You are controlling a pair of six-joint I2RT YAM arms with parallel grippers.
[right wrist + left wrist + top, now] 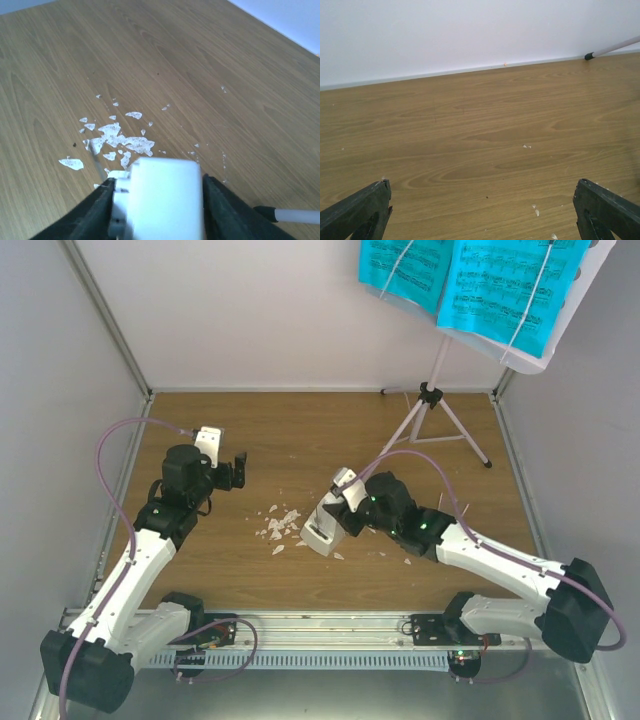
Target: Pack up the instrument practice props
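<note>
My right gripper [338, 508] is shut on the small white pyramid metronome [322, 525], its base near the wooden floor at the centre; in the right wrist view the metronome [165, 200] fills the gap between both fingers. The tall pale-lilac tripod music stand [432, 400] stands at the back right, its perforated plate [572, 315] holding the cyan sheet-music pages [470, 278]. My left gripper [232, 472] is open and empty over bare floor at the left; its fingertips [370, 205] are wide apart.
Scattered white crumbs [278, 525] lie just left of the metronome, also in the right wrist view [120, 140]. White walls enclose the floor. A tripod leg tip [590, 56] shows by the back wall in the left wrist view.
</note>
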